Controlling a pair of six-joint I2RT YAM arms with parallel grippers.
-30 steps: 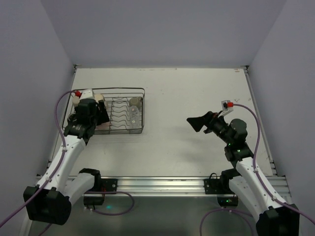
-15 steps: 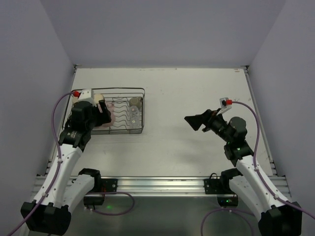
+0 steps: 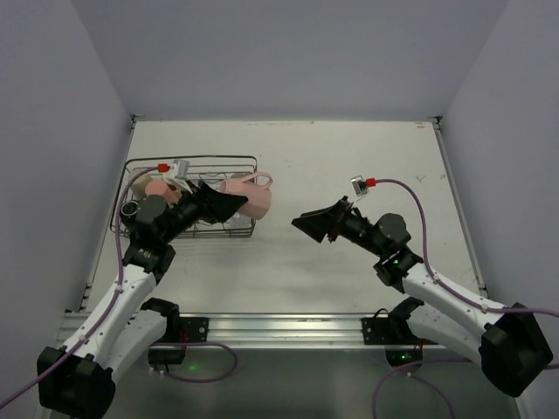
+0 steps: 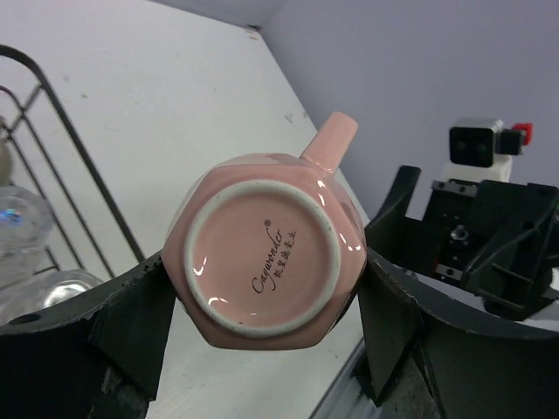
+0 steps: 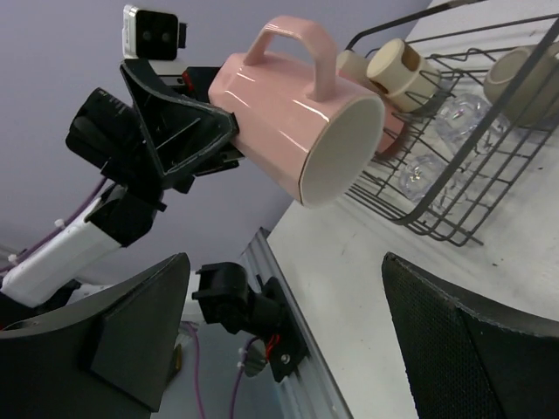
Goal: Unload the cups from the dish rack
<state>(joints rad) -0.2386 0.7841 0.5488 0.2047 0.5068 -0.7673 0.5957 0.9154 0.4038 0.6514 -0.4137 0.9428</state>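
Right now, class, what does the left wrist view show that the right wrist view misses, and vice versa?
Left wrist only: the underside of the pink mug with its printed mark, and the right wrist camera. Right wrist only: the mug's pale mouth and a beige cup in the dish rack. Both: the left gripper clamping the mug, clear glasses in the rack.

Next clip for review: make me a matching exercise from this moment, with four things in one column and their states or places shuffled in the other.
Things:
1. pink mug
2. right gripper
3. clear glasses
4. left gripper

States or places:
a. open, holding nothing
b. sitting inside the dish rack
c. shut around the base of a cup
d. up in the air, tipped on its side

Pairs: 1-d, 2-a, 3-b, 4-c
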